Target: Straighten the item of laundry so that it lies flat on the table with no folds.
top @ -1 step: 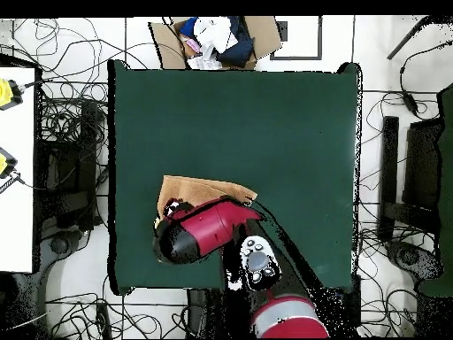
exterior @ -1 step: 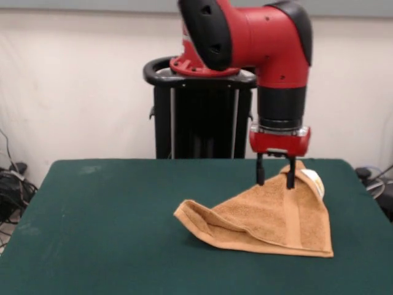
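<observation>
Near the tabletop's (exterior @ -1 step: 123,233) right edge in the front view, the pincer (exterior @ -1 step: 275,179) is open and empty by one corner of the towel (exterior @ -1 step: 264,224), white label beside its fingers. From that corner the cloth reaches down and left, its far corner folded over. The arm stands upright above, wrist pointing straight down.

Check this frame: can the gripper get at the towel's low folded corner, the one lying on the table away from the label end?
Probably yes. The gripper is open and empty, by the towel's label end. Nothing on the table blocks the low corner.
</observation>
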`<state>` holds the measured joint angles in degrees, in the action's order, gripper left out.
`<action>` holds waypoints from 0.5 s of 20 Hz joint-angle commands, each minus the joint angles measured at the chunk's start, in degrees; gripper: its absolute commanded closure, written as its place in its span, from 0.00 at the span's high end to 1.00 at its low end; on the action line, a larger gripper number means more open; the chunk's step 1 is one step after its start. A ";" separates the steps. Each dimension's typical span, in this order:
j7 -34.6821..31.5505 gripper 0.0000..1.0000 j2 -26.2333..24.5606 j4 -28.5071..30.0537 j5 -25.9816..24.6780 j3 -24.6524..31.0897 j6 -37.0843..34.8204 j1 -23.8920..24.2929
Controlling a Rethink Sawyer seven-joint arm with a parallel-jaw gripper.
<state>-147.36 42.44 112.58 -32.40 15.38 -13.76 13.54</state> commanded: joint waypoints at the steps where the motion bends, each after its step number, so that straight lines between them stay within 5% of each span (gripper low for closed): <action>1: -11.72 1.00 -4.32 -2.67 5.24 -6.03 3.58 -2.61; 10: -9.47 1.00 -6.40 -4.63 10.86 -8.41 4.87 -5.09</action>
<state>-147.36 38.81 111.70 -25.93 10.00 -10.67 10.36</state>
